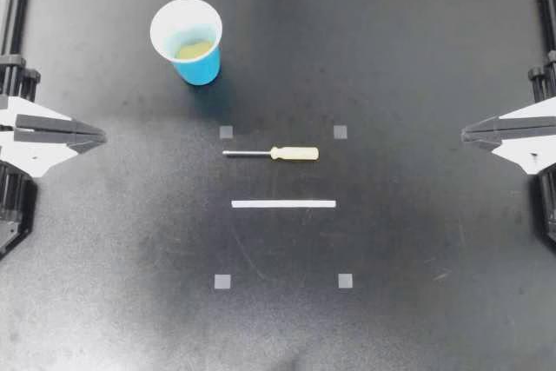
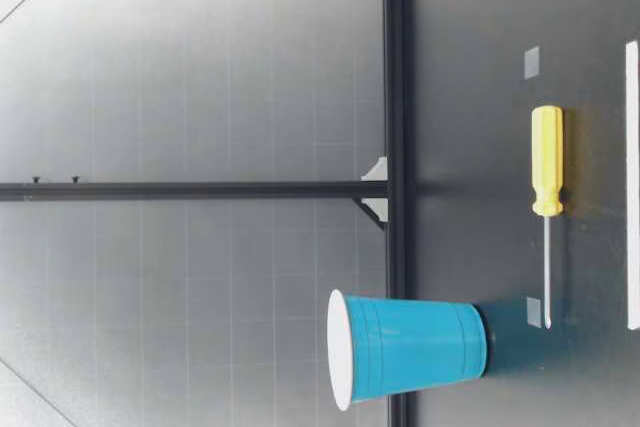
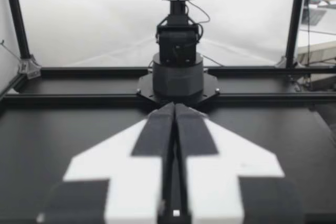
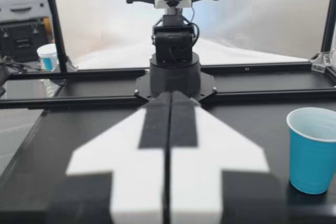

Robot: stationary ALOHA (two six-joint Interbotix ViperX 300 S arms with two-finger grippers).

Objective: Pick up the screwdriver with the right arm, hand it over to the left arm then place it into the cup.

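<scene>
Resting at opposite table point(image 1: 434, 319) edges: left gripper point(image 1: 101, 136) and right gripper point(image 1: 466, 134), both jaws pressed together, empty.
Screwdriver point(image 1: 276, 153) lies flat midway between them, well apart from each; cup point(image 1: 205, 68) upright, nearer left jaws.

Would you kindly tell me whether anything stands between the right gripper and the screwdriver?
Nothing visible does. Between the right gripper and the screwdriver the table shows only a flat grey square marker near the handle. The cup stands well clear of that line.
</scene>
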